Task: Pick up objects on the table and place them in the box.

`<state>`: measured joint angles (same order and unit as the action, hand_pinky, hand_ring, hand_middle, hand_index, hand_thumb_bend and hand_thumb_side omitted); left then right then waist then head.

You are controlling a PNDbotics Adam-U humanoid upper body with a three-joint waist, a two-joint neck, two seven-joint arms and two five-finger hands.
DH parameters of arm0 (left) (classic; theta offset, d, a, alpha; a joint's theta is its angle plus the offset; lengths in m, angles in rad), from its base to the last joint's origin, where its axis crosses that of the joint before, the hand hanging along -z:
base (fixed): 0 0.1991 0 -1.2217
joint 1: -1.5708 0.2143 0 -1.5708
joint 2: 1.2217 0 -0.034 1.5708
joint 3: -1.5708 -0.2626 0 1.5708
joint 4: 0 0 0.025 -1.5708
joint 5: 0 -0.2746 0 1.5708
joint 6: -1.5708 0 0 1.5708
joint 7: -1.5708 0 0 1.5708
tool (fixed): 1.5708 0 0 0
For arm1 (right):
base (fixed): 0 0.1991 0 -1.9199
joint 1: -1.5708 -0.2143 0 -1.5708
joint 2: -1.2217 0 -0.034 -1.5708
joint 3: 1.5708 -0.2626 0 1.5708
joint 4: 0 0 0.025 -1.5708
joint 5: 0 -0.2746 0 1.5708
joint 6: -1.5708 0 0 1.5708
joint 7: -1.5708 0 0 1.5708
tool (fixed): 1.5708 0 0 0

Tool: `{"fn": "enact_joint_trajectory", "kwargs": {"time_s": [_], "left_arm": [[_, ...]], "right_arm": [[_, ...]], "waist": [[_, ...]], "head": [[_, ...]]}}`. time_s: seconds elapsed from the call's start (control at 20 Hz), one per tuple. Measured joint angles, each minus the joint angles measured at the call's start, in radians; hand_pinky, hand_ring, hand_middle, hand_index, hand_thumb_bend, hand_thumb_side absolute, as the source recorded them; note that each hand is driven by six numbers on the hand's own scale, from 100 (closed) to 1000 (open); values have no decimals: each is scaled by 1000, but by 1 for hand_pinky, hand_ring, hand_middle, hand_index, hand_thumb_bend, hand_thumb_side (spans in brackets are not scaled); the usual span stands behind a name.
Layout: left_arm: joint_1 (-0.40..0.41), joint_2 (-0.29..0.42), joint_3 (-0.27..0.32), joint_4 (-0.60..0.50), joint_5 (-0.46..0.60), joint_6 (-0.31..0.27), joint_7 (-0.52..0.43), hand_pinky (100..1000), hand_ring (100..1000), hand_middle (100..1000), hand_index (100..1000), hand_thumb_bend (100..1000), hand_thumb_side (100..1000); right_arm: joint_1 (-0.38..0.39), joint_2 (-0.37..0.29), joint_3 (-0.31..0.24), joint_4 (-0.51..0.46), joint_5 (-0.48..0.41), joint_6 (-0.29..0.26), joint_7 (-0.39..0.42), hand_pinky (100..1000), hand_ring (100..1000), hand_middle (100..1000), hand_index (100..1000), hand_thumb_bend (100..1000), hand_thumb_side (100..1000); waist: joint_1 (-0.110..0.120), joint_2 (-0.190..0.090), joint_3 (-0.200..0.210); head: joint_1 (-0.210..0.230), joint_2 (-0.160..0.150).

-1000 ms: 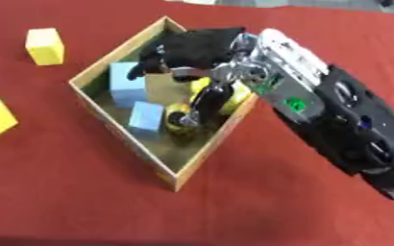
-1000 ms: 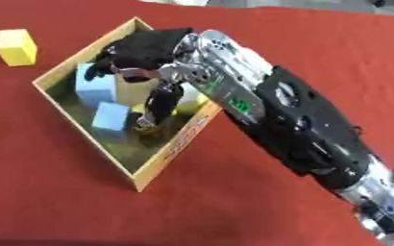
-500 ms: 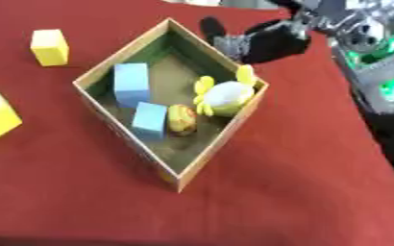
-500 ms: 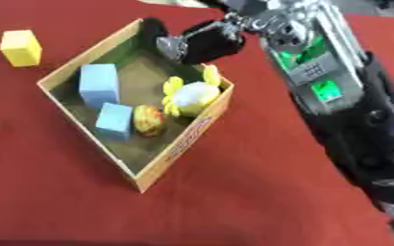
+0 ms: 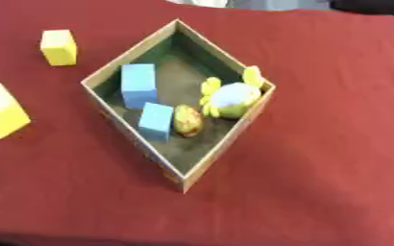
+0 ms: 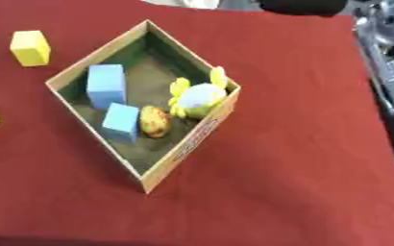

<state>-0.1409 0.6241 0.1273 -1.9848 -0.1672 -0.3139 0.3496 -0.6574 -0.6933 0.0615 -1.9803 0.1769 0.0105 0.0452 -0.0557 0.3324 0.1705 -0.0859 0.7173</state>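
Note:
The open cardboard box sits askew in the middle of the red table. Inside it lie a large blue block, a smaller blue block, a brown egg-shaped thing and a yellow and pale blue soft toy against the right wall. Two yellow blocks stay on the cloth left of the box: a small one at the back and a bigger one near the left edge. My right hand is only a dark shape at the top edge, well clear of the box. The left hand does not show.
My right arm's silver forearm runs down the right edge of the right eye view. Red cloth covers the table on all sides of the box.
My right hand has let go of the egg-shaped thing in the box and pulled up and back to the far right. The toy still rests against the box's right wall.

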Motion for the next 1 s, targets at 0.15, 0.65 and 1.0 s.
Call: {"fn": "enact_joint_trajectory", "kwargs": {"time_s": [0.15,0.65,1.0], "left_arm": [[35,101,-9,0,-102,37,-29,900,812,783,887,288,657],[100,329,-24,16,-363,166,-318,878,852,810,918,396,658],[99,390,-24,116,-388,62,-432,892,882,846,955,479,539]], "right_arm": [[63,-39,-36,0,-20,-28,-73,872,855,694,852,100,270],[194,-96,-98,0,-30,-35,-193,871,846,688,845,100,297],[217,-97,-111,-1,-29,-23,-222,870,841,684,843,100,315]], "waist": [[5,0,-4],[12,-1,-11],[16,-1,-9]], "head": [[18,3],[15,3],[-4,3]]}}
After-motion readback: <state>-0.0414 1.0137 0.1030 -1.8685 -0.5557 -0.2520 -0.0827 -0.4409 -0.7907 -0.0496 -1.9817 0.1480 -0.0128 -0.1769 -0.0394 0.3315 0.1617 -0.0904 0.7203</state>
